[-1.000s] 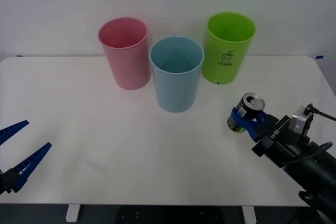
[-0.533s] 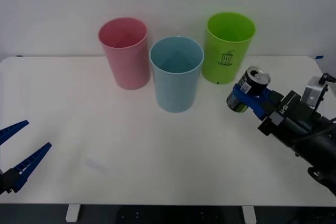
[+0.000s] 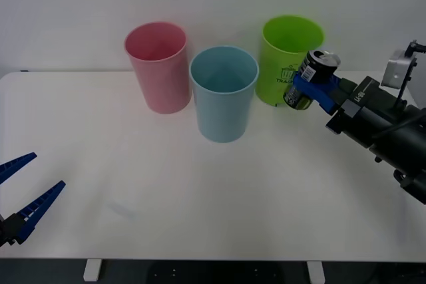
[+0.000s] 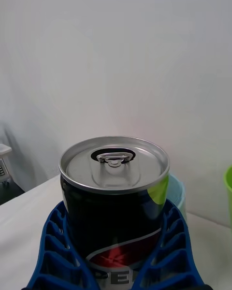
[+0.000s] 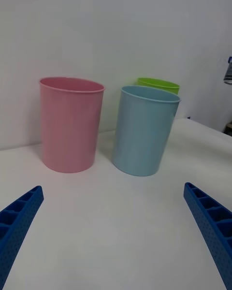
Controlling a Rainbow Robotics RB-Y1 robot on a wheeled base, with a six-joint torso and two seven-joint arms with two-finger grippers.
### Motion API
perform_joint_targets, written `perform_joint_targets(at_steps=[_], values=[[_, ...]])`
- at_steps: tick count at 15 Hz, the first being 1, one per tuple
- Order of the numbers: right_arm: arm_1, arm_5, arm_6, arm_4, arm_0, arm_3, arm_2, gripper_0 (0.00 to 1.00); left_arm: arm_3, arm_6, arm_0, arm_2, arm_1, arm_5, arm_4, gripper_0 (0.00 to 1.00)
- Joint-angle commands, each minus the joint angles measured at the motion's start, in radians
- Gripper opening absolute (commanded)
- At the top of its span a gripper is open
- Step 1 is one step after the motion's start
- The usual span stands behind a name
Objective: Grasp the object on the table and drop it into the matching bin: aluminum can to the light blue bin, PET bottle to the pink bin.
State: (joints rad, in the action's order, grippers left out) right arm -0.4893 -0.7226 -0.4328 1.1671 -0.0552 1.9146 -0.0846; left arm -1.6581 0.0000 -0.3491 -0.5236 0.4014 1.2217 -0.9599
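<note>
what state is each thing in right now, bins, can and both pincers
can: upright, lifted off the table, held in front of the green bin
right pincer: shut on the can
left pincer: open, low at the table's near left edge
pink bin: upright, empty
light blue bin: upright, empty
green bin: upright

A green bin (image 3: 290, 48) printed TRASH is seen standing upright just behind the closed right jaws, and well apart from the spread left jaws.
</note>
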Motion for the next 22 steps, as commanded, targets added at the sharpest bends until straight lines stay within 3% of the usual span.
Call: perform_joint_targets(at_steps=[1,10,22], values=[[0.000,-0.001,-0.064,0.059,-0.054,0.000,0.006,0.00,0.000,0.000,0.000,0.000,0.000,0.000,0.000,1.00],[-0.005,-0.004,-0.050,0.128,-0.318,-0.230,0.109,0.00,0.000,0.000,0.000,0.000,0.000,0.000,0.000,1.00],[0.172,-0.023,-0.026,0.306,-0.597,-0.562,0.120,0.00,0.000,0.000,0.000,0.000,0.000,0.000,0.000,1.00]])
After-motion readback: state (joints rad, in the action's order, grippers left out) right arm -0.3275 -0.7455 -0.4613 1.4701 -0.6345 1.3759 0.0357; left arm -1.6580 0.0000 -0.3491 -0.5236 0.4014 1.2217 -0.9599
